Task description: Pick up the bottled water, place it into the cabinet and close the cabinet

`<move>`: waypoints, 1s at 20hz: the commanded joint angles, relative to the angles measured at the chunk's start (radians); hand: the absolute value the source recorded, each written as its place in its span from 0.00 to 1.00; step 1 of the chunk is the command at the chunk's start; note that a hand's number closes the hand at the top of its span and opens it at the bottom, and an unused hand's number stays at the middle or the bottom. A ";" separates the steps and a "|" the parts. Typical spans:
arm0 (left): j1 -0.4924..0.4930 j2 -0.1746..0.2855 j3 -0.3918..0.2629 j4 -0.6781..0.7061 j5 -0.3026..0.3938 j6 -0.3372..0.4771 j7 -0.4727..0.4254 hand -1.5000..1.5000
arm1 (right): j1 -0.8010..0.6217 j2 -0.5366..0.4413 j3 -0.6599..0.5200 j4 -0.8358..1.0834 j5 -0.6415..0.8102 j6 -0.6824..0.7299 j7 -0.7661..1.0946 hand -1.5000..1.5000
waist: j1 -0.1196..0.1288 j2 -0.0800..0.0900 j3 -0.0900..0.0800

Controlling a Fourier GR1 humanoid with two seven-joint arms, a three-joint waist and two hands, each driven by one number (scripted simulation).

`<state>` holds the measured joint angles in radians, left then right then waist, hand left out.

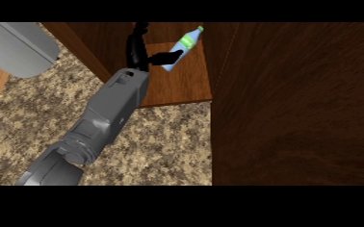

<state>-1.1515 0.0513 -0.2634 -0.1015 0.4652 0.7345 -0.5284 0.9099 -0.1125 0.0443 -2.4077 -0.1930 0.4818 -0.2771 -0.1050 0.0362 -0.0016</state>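
Head view: green-labelled bottled water (186,46) touches left hand (136,53).

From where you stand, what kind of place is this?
Probably a kitchen: a speckled stone counter, an open wooden cabinet with the bottled water tilted on its shelf, and the robot's left hand reaching in beside the bottle.
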 commanded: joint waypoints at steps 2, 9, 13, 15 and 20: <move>-0.032 -0.015 0.023 0.007 0.010 -0.027 -0.011 0.00 | 0.005 -0.002 0.003 -0.041 -0.061 0.007 0.022 0.00 | 0.002 0.002 0.000; -0.069 0.022 0.079 -0.082 0.054 -0.241 -0.104 0.00 | 0.005 -0.019 -0.001 -0.051 -0.058 0.015 0.036 0.00 | 0.019 -0.004 -0.001; -0.003 -0.004 0.105 -0.103 0.070 -0.338 -0.194 0.00 | 0.043 -0.009 0.022 -0.106 -0.068 -0.002 0.083 0.00 | 0.045 -0.016 -0.001; -0.032 -0.041 0.104 -0.102 0.062 -0.321 -0.179 0.00 | 0.021 -0.008 0.011 -0.111 -0.100 -0.016 0.102 0.00 | 0.057 -0.021 0.000; -0.016 -0.051 0.084 -0.149 0.084 -0.298 -0.146 0.00 | 0.010 0.015 0.053 -0.097 -0.065 -0.023 0.106 0.00 | 0.054 -0.028 0.001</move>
<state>-1.1828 0.0123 -0.1683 -0.2168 0.5297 0.4309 -0.6777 0.9118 -0.0992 0.0880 -2.4122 -0.2077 0.4735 -0.2306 -0.0496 0.0123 -0.0011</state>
